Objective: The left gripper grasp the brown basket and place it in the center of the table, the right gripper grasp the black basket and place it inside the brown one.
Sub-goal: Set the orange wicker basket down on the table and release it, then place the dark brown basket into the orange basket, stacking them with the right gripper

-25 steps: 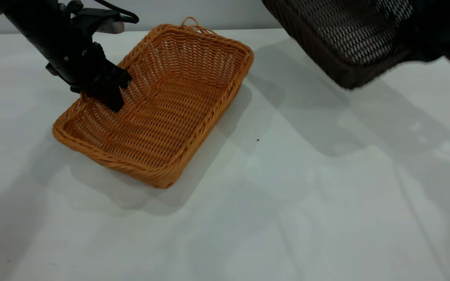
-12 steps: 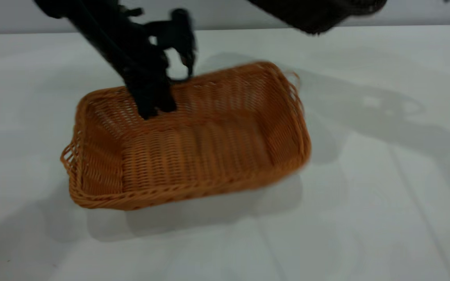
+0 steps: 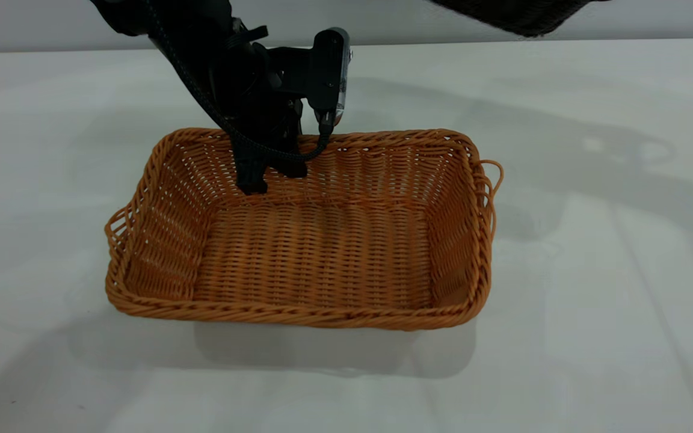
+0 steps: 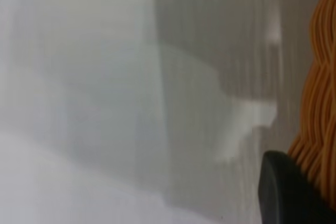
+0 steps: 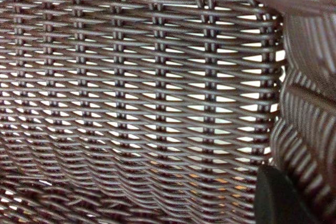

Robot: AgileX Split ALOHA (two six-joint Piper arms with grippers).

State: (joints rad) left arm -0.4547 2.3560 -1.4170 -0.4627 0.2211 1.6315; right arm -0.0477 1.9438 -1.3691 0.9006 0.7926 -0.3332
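Brown basket point(image 3: 316, 240) flat on the white worktop point(image 3: 593, 288), long sides running across the exterior view, open side up, nothing inside. Loop handle on each short end. Left hand point(image 3: 271, 174) at the basket's far long wall, left of that wall's middle: one finger inside against the weave, the other behind the rim, so clamped on the braided rim. Black cable loop hanging from the wrist, draped just over the same rim. Wrist camera block jutting from the arm just above the far rim. In the left wrist view, braided orange rim point(image 4: 320, 103) along one edge, with one dark fingertip point(image 4: 286, 192) touching it; bare worktop point(image 4: 105, 103) and shadows beyond. Black basket point(image 3: 521, 15) raised well above the worktop, beyond the brown basket's far right corner, only its lower edge in the exterior view; not touching the brown basket. Right wrist view filled with the dark openwork weave point(image 5: 136, 103), light through the gaps, one dark fingertip point(image 5: 278, 198) against it. Right hand itself outside the exterior view; closed on the black basket.
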